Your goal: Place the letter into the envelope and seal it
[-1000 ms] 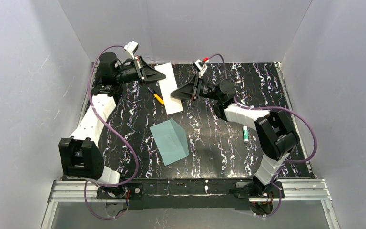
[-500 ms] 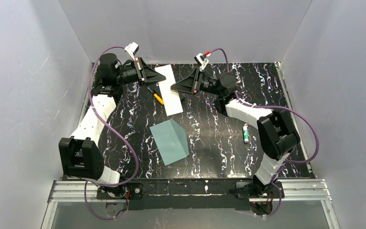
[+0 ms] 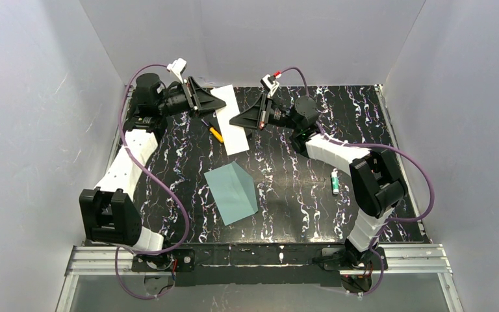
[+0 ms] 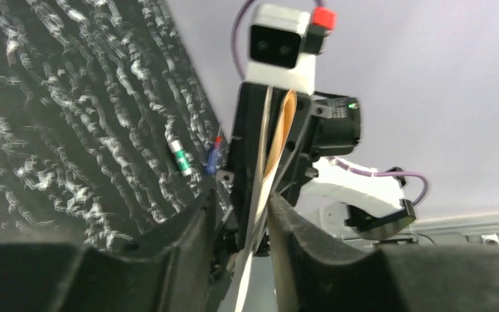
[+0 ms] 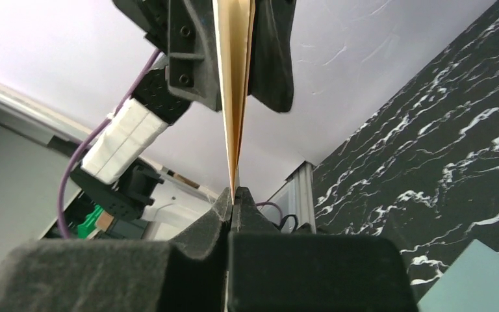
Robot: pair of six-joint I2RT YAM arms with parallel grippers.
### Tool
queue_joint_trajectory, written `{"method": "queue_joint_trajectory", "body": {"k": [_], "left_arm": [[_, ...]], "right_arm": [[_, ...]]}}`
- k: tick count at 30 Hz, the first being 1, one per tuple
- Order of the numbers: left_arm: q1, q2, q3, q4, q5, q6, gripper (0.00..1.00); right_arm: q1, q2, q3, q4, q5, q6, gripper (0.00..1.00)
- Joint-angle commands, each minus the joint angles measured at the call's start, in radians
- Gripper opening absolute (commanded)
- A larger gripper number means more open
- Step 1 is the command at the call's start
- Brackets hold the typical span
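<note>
right fingers [image 5: 235,199] closed since earlier, now pinching letter [image 5: 235,97] edge | left fingers [image 3: 219,104] loosened, narrow gap around letter

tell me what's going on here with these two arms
Both arms meet at the far side of the table with the letter between them. The right tool is shut on one edge of the sheet. The left tool has its jaws slightly apart, with the other end of the sheet passing between them. The envelope lies by itself in the middle of the table with nothing touching it, so the letter is not yet inside.
</note>
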Motion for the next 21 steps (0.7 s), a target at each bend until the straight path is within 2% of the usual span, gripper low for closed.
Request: {"method": "queue_joint_trajectory", "body": {"k": [1, 2, 3, 5, 9, 16, 21], "left_arm": [[0.009, -0.076, 0.012, -0.334, -0.158, 0.21, 0.45], [0.01, -0.087, 0.017, -0.457, -0.23, 0.29, 0.54], [0.01, -0.102, 0.003, -0.541, -0.293, 0.334, 0.59], [0.011, -0.14, -0.048, -0.669, -0.425, 0.372, 0.68], [0.011, -0.208, -0.212, -0.784, -0.565, 0.334, 0.75], [0.01, -0.244, -0.444, -0.802, -0.624, 0.188, 0.73], [0.009, -0.179, -0.509, -0.78, -0.626, 0.174, 0.59]], "right_arm": [[0.004, -0.025, -0.003, -0.124, 0.062, -0.136, 0.01], [0.004, -0.038, -0.023, -0.211, 0.095, -0.218, 0.01], [0.004, -0.053, -0.046, -0.31, 0.15, -0.309, 0.01], [0.007, -0.07, -0.098, -0.402, 0.221, -0.433, 0.01], [0.032, -0.074, -0.211, -0.389, 0.343, -0.54, 0.01], [0.16, -0.003, -0.297, -0.284, 0.545, -0.63, 0.01], [0.164, 0.055, -0.348, -0.166, 0.623, -0.65, 0.01]]}}
